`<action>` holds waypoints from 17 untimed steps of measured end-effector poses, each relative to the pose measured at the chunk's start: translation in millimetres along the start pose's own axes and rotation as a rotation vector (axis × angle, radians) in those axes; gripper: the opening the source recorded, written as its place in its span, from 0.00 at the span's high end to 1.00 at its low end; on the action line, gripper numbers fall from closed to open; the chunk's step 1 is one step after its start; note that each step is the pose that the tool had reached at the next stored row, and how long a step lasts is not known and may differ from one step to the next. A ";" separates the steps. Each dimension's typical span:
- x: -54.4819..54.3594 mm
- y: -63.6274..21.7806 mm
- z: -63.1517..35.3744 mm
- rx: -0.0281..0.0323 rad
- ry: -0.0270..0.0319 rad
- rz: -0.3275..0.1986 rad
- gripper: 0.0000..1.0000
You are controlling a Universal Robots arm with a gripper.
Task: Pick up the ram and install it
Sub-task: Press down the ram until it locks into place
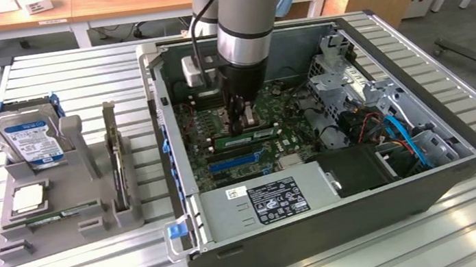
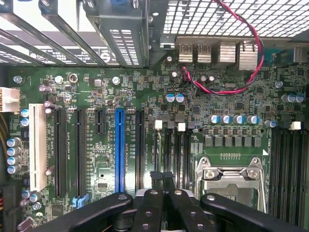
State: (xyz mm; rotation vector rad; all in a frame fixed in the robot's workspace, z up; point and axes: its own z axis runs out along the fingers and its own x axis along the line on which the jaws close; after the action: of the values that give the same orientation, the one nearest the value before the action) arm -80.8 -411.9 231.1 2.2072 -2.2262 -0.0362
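The arm reaches down into the open computer case (image 1: pixel 463 166). My gripper (image 1: pixel 243 127) is shut, its fingertips (image 2: pixel 155 175) together over the memory slots (image 2: pixel 171 154) of the motherboard (image 2: pixel 96 96). The ram (image 1: pixel 261 134), a narrow green stick, stands on edge along a slot right beneath the tips. I cannot tell whether the tips touch it. Nothing shows between the fingers in the wrist view. The processor socket (image 2: pixel 231 181) lies just beside these slots.
A grey parts tray (image 1: pixel 14 253) on the exterior view's left holds a hard drive (image 1: pixel 31 136), a silver processor chip (image 1: pixel 28 196), a dark expansion card (image 1: pixel 115 160) and another green stick (image 1: pixel 50 215). Inside the case are the power supply (image 1: pixel 266 202), blue cables (image 1: pixel 404 139) and a blue slot (image 2: pixel 119 150).
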 end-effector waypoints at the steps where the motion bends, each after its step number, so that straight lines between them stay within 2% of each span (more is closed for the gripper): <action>1: 0.0 0.0 0.3 0.0000 0.0000 0.000 0.90; 17: 0.0 -0.1 2.8 0.0001 -0.0001 0.000 0.90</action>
State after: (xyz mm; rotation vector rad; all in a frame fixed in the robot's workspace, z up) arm -80.7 -411.8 228.4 2.2073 -2.2263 -0.0363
